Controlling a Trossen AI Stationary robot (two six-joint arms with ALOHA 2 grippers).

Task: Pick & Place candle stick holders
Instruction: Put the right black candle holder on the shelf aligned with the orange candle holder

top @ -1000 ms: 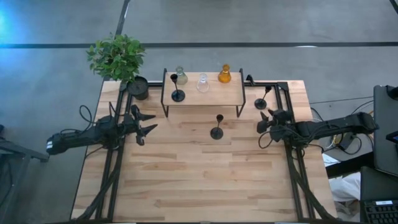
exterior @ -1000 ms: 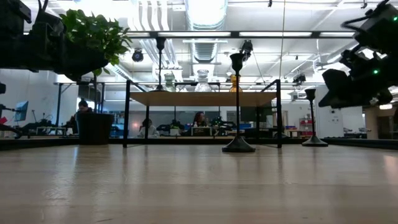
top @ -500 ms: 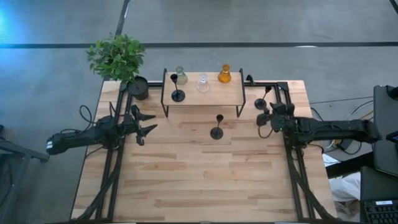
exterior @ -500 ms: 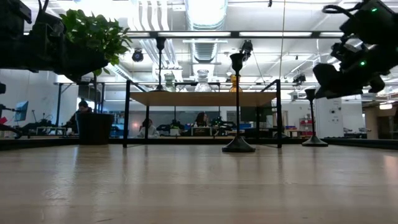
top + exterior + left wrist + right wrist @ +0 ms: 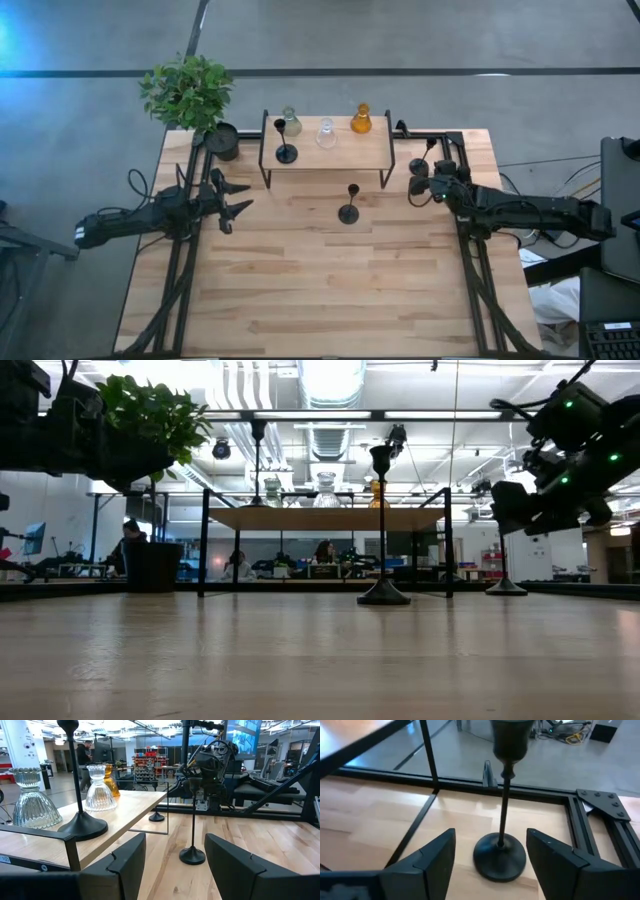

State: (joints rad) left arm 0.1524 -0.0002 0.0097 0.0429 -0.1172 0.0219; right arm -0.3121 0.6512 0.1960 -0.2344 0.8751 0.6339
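Reach step. Right claw (image 5: 490, 857) spread, lined up on black candle stick holder (image 5: 501, 805) standing on counter (image 5: 330, 280) by its far right corner, just right of the shelf (image 5: 330, 152); not gripped yet. Next: advance till stem sits between fingers, then pinch. Left claw (image 5: 238, 198) spread, idle at left edge. Versus 1 s ago: right arm moved farther in toward holder; holders unmoved.

Candle holder (image 5: 348, 207) before shelf (image 5: 330, 155); plant (image 5: 190, 92) behind-left.
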